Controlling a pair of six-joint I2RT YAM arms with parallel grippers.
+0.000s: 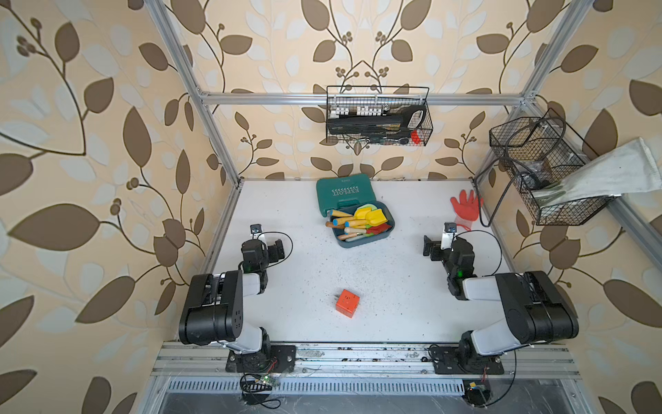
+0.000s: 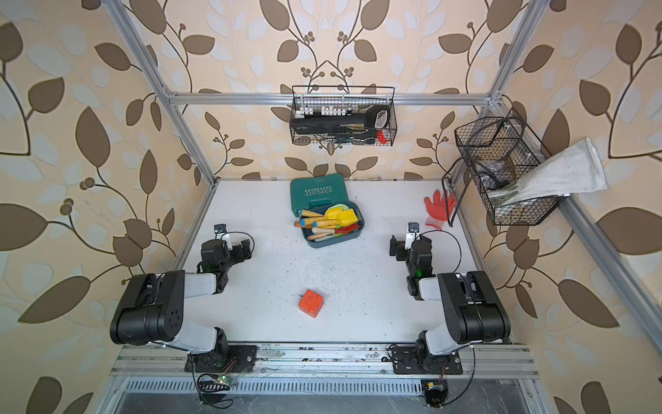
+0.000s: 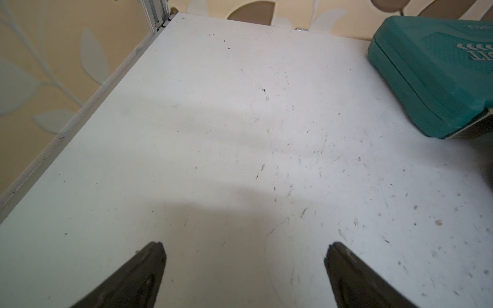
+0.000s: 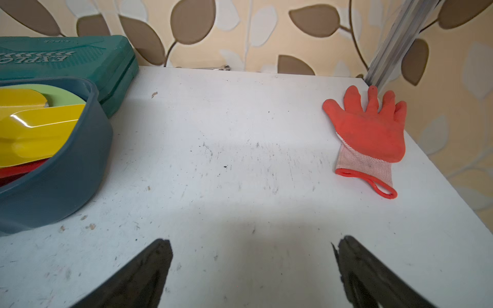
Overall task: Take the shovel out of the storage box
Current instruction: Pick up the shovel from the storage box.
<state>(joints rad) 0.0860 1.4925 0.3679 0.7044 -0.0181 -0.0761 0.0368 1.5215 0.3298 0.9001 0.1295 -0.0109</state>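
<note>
Speckled white tabletop (image 1: pixel 358 286) carries the dark teal-blue plastic storage box (image 1: pixel 361 243). The yellow-bladed, wooden-handled shovel (image 1: pixel 377 217) lies inside it (among other tools). The left gripper (image 3: pixel 244 250) and right gripper (image 4: pixel 252 248) flank the box, well apart from it, jaws spread and empty. I judge nothing done yet.

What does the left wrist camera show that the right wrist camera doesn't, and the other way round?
Only the left wrist view: the open left gripper over bare, speckled table. Only the right wrist view: the open right gripper, an orange glove, and yellow shovel blades lying in the storage box. Both: the green tool case, the table and leaf-patterned wallpaper.
</note>
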